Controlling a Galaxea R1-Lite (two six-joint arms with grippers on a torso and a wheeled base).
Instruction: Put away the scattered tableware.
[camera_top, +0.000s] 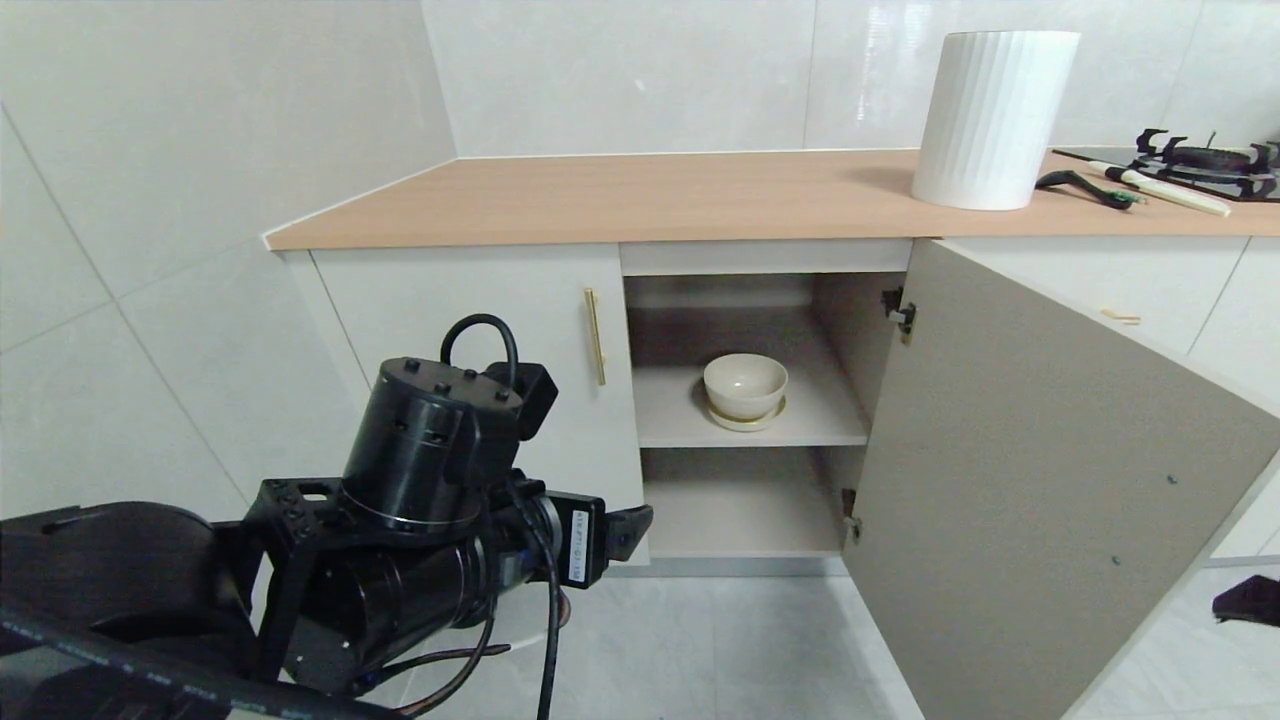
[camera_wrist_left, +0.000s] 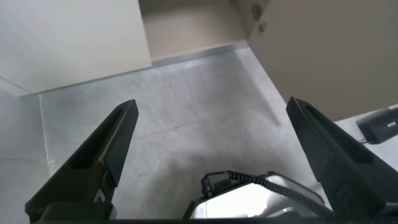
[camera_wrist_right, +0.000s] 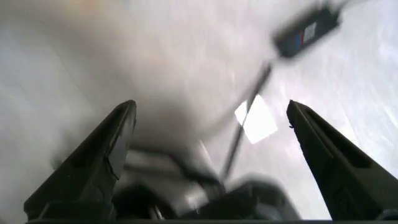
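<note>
My left gripper (camera_wrist_left: 211, 104) hangs low over the floor in front of the cupboard, its two fingers spread wide with nothing between them. My right gripper (camera_wrist_right: 211, 106) is just as wide open and just as empty, low at my right past the edge of the open door (camera_top: 1030, 480). The bowl (camera_top: 745, 385) sits upright on a small plate (camera_top: 745, 424) on the middle shelf (camera_top: 830, 425), so I count that pair as put away. What I judge is left is to shut the open door. Up on the counter (camera_top: 650, 195), to my right beyond the tall white jar (camera_top: 990, 120), are two things that stay put: a black-handled tool (camera_top: 1085, 185) and a pale utensil (camera_top: 1170, 190), close together beside the stove (camera_top: 1200, 160). Both lie flat, their long axes running roughly along the counter. They are above and to the right of both hands, with the door standing between my left arm and them, so my right arm is the nearer one
</note>
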